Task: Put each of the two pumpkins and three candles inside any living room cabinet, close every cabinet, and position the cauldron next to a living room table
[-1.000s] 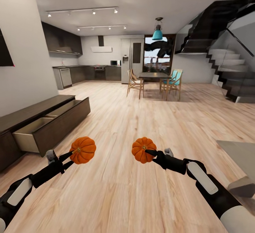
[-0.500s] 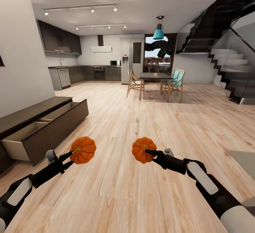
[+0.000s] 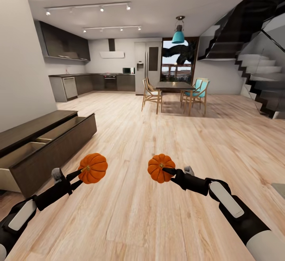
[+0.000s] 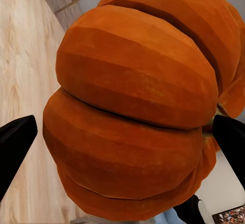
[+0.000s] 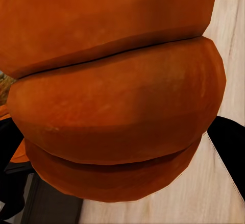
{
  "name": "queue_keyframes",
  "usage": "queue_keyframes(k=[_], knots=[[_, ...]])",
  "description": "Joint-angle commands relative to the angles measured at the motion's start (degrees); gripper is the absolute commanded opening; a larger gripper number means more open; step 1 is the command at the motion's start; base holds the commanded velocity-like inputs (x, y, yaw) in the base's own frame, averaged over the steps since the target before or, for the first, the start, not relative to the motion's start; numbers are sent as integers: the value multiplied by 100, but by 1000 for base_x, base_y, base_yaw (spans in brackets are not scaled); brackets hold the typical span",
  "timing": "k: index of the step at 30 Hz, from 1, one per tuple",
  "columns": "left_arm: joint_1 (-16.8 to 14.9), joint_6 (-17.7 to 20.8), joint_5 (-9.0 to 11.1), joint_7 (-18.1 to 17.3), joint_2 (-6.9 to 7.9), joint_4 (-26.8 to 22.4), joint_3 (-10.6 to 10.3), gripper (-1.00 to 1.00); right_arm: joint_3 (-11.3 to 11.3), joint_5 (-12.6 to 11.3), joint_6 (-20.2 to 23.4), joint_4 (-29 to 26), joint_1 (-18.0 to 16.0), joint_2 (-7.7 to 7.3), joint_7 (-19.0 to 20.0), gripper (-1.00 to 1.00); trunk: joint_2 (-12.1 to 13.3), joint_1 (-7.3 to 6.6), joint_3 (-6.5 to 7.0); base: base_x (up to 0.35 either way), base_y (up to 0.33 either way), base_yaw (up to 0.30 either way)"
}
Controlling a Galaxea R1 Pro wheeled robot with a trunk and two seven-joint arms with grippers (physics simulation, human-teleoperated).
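Carry step: left gripper (image 3: 81,170) clamps one pumpkin (image 3: 93,168), right gripper (image 3: 166,170) clamps the other pumpkin (image 3: 160,167); next, likely turn left to the cabinet's open drawer (image 3: 27,150); drop both in.

Dining table (image 3: 174,85) with chairs (image 3: 151,95), staircase (image 3: 259,79), kitchen beyond.

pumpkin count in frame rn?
2. One pumpkin is gripped by the left gripper, the other pumpkin by the right gripper, both held above the wood floor. No others visible.
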Motion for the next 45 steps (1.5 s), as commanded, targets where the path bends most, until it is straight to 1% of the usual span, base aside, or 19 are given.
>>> queue_keyframes(k=[1,22,36,44,45], knots=[[-5,62,68,-2,2,-2,1,-100,6,-44,10,-1,-5,-3,23,-100,-3,2,-5,337,0,0],[-5,58,72,6,-2,-2,1,-100,6,-50,5,11,-5,-5,19,-100,-3,2,-5,337,0,0],[-5,53,71,6,-7,-11,-1,-100,-12,-73,0,157,-5,-5,27,-100,-3,2,-5,337,0,0],[-5,53,73,6,-52,-43,-11,-100,-12,-82,5,159,-5,-43,20,-100,-3,2,-5,337,0,-1],[-5,53,72,6,-56,-53,-36,-100,-12,-83,7,159,-7,-46,18,-100,-3,2,-5,337,0,-64]])
